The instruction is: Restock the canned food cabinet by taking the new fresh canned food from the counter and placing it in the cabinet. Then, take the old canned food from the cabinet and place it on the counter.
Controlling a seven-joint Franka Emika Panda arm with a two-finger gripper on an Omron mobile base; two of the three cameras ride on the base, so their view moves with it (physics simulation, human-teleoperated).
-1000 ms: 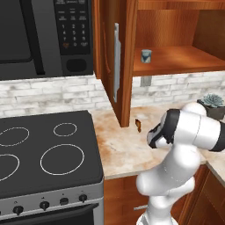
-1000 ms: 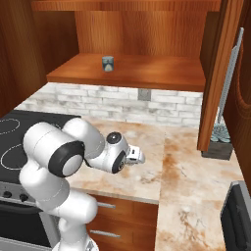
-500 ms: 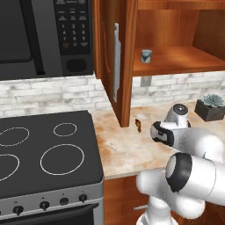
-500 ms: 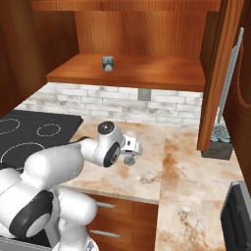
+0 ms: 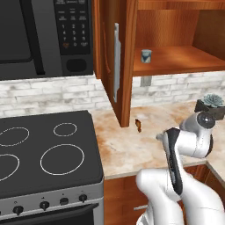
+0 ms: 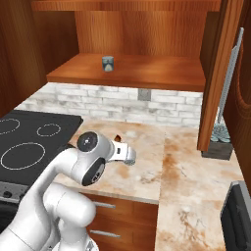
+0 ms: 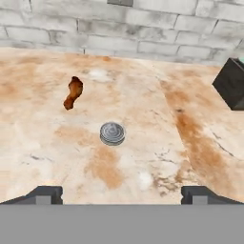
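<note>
Hovering low over the worktop (image 7: 143, 119), the hand (image 7: 121, 193) had its two fingertips spread wide at the bottom of the hand view and held nothing. The flat grey tin (image 7: 112, 133) lay on the stone ahead of the fingers, apart from them, with a small brown scrap (image 7: 73, 92) beyond it to one side. The blue-grey can (image 5: 146, 56) stood upright on the cabinet (image 5: 176, 61) shelf, near its front edge.

Judged state: neither item appeared to sit where the task wants it, so the whole swap looked left to do.

Risks noted:
- A further descent or forward sweep could nudge the tin; being so low, it would slide rather than tip, possibly toward the dark planter (image 7: 232, 83).
- Swinging the arm upward near the open door (image 5: 115, 61) could clip its handle or the shelf lip and topple the can.
- From the base views the hand was partly hidden behind the wrist, so clearance above the stone was uncertain.
</note>
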